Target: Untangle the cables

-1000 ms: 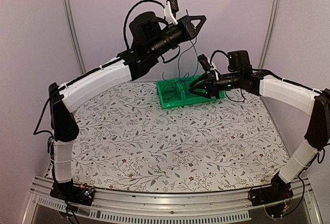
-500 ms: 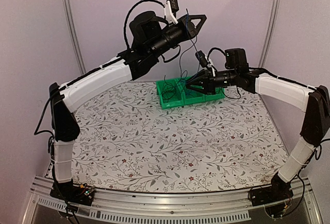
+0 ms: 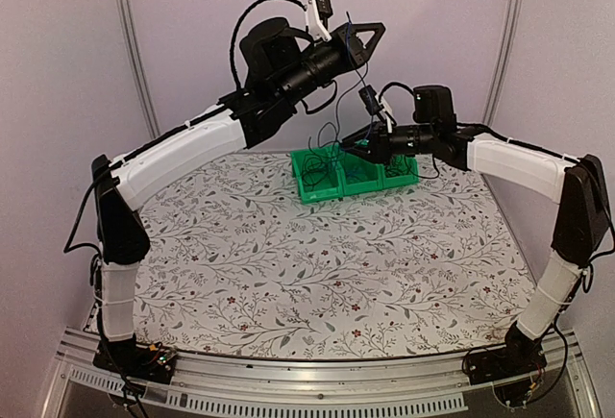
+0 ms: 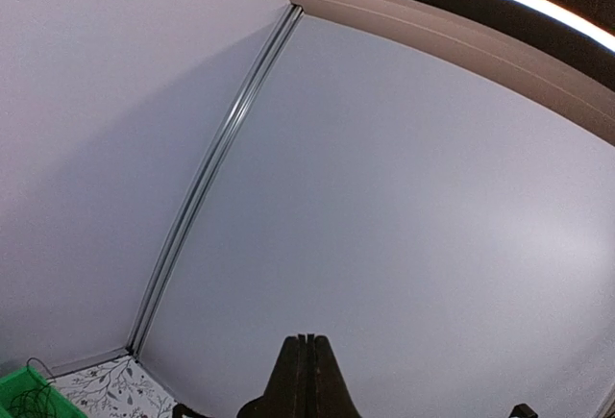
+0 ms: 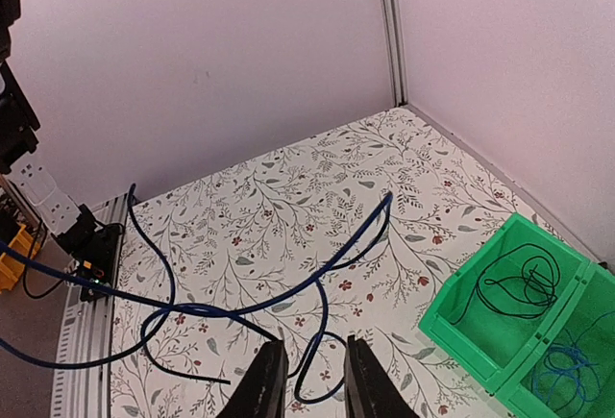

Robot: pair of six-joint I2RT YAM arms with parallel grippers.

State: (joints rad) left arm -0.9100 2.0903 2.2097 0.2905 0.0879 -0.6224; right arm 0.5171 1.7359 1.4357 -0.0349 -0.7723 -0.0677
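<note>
Cables (image 5: 370, 221) hang from the closed left fingers (image 4: 293, 380); a blue loop (image 5: 320, 327) lies between parted right fingers (image 5: 261, 389).

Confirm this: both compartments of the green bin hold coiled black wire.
Wrong on one: the right wrist view shows black wire in one compartment of the green bin, but blue wire in the compartment beside it.
</note>
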